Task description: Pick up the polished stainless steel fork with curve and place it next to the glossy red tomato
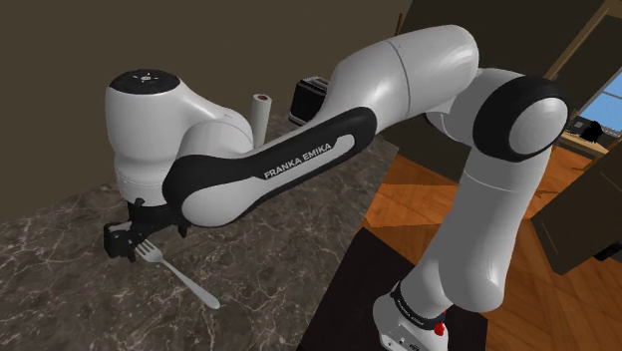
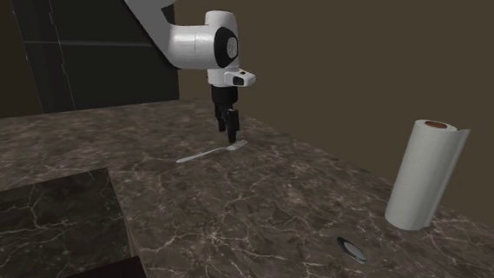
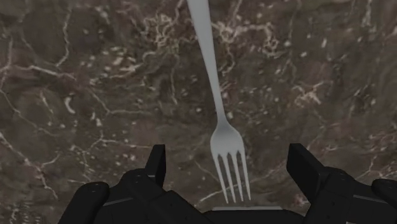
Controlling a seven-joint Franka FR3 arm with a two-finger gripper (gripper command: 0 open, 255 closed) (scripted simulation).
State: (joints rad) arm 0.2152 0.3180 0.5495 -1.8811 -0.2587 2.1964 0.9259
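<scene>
The gripper [image 3: 228, 156], fingers [image 3: 156, 165] spread apart, hovers over the tines of the fork [image 3: 216, 95] lying flat on the counter [image 3: 76, 95] mid-frame; pinching that far end may let the long handle swing or slip.

smooth grey metal fork [image 3: 218, 108] on glossy marble counter [image 3: 95, 95].

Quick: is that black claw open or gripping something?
Black two-finger gripper: open, holding nothing; the curved silvery fork lies untouched between its fingers on the dark marble counter.
</scene>
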